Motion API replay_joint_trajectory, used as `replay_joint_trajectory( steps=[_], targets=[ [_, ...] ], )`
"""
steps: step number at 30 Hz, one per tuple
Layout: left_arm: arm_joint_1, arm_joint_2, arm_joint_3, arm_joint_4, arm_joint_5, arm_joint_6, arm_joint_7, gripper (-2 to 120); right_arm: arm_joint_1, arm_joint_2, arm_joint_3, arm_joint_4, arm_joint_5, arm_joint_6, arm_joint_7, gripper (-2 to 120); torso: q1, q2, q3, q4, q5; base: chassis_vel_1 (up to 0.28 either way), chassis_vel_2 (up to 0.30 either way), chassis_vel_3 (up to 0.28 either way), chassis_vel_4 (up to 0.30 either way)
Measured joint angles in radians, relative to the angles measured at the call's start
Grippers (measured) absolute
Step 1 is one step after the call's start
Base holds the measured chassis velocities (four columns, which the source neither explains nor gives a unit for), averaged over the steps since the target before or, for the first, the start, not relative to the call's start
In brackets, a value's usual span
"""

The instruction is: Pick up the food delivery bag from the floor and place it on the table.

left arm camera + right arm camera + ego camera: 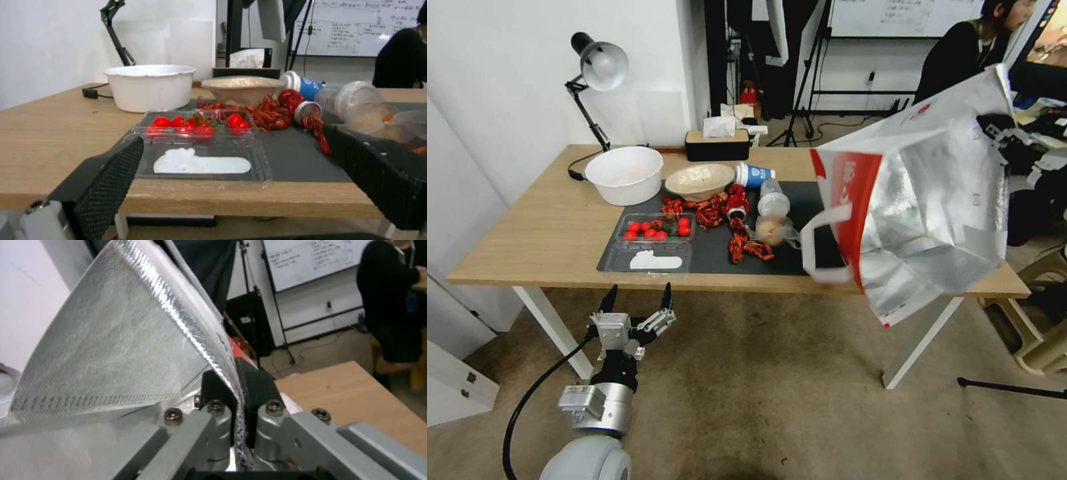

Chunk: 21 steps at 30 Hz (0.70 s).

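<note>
At the table's right end, food delivery bag [934,193] hides right hand [238,386] clamping its rim.

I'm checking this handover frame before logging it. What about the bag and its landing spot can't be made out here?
- Bag contents: head view looks into its foil mouth, but the bottom is folded in shadow.
- Table right end: hidden behind the bag in the head view.
- Right gripper: shut on the bag's edge in its wrist view; foil blocks the mat.
- Left gripper: open, low before the table.
</note>
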Motion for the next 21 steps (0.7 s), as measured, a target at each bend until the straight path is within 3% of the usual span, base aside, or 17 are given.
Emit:
replay_joint_trajectory(
  steps=[21],
  targets=[
    [0.0,-0.007,0.008,0.011,0.006,-0.012,0.003,100,0.086,0.032,-0.104,-0.143,-0.061,-0.017,0.027,0,0.0,0.0,0.0,0.0001,0.0,0.0,0.0,0.0,0.0]
  ],
)
